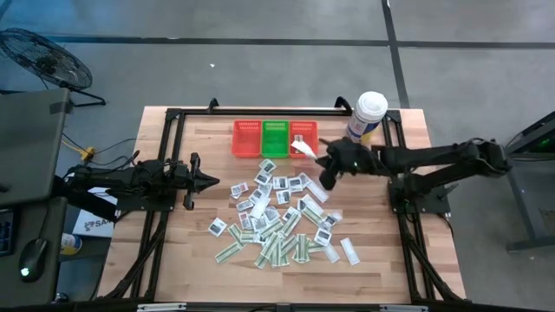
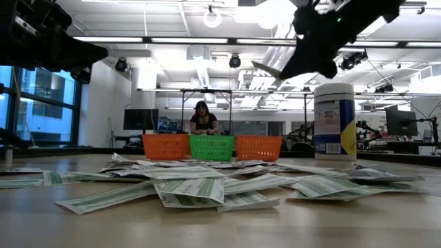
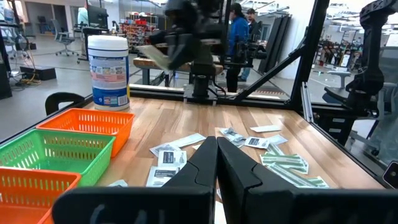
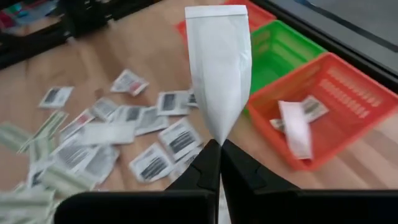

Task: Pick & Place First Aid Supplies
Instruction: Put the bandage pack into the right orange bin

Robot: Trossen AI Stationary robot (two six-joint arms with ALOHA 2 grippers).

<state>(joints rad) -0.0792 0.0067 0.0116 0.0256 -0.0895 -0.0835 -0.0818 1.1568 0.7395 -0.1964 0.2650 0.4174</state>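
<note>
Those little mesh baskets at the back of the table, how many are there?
3, side by side in a row: a red basket nearest the left arm, a green basket in the middle, and a red basket nearest the white tub.

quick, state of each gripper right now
Left gripper: shut, empty, waiting at the table's left side.
Right gripper: shut on a white packet, held near the orange basket.

- Bright, even light from ceiling strip lamps (image 2: 207,43) – they glare white in the low view.
- Soft, faint shadows on the table (image 1: 208,269).
- Nearest packets (image 2: 186,189) blur in the low view.
- Right wrist view: held packet (image 4: 219,68) and the baskets (image 4: 323,106) look soft.
</note>
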